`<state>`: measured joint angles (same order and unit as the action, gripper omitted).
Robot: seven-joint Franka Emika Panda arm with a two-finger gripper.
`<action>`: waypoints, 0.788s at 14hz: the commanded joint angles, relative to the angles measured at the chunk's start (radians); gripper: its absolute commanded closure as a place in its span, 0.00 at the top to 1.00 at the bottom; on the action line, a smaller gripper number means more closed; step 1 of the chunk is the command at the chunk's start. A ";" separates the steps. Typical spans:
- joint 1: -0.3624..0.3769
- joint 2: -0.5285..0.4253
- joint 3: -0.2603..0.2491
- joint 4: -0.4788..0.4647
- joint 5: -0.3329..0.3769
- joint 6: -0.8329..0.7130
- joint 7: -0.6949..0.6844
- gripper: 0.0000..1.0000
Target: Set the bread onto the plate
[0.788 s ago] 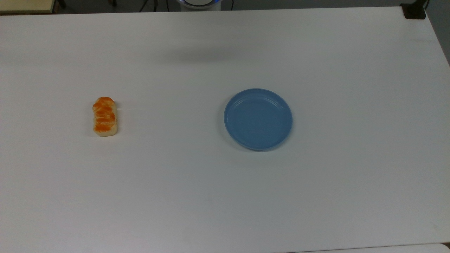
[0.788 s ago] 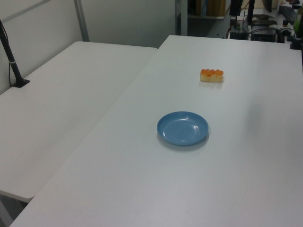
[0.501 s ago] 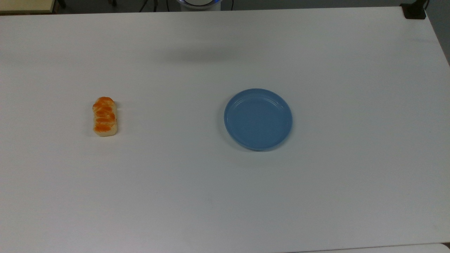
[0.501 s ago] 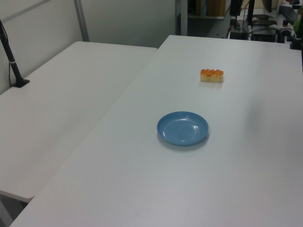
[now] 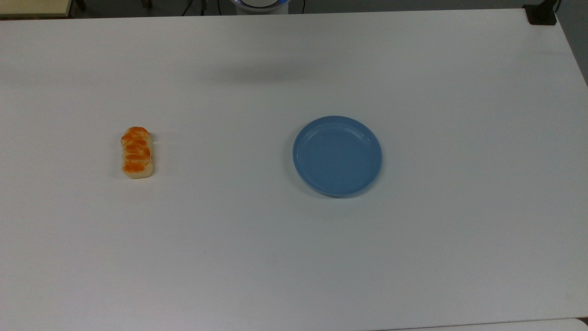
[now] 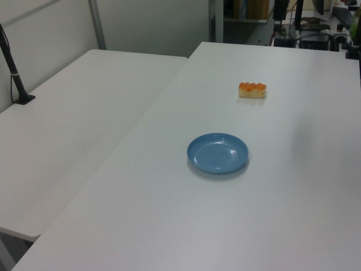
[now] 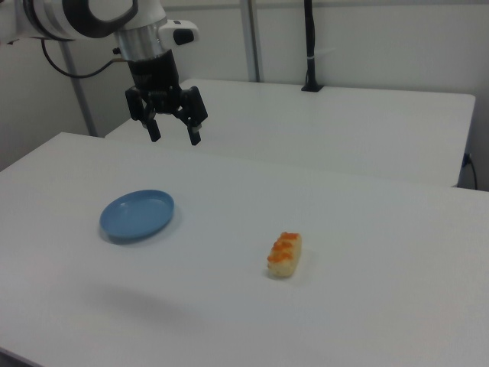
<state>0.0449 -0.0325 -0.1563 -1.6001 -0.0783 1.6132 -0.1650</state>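
While my gripper (image 7: pixel 174 135) hangs high above the counter (image 5: pixel 257 257), jaws spread wide and holding nothing, the bread (image 5: pixel 136 152) lies flat well apart from the plate (image 5: pixel 337 156), toward the top view's left. I see both resting on the white surface.

We see the arm (image 7: pixel 84 19) cut off by the right view's frame toward ten o'clock, so its base end is out of sight. In the top view a white and blue rounded base (image 5: pixel 260 4) is clipped at twelve o'clock. The table (image 5: pixel 294 257) runs off the top view's frame at nine and six o'clock. In the left view, clutter (image 6: pixel 316 25) toward one o'clock is too small to name.
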 commanded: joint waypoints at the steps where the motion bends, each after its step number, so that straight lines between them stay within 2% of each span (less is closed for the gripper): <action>1: 0.013 0.000 -0.012 0.008 0.020 -0.024 0.013 1.00; 11: 0.009 -0.001 -0.020 0.008 0.049 -0.024 0.010 1.00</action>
<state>0.0435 -0.0325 -0.1621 -1.6001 -0.0491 1.6131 -0.1650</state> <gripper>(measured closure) 0.000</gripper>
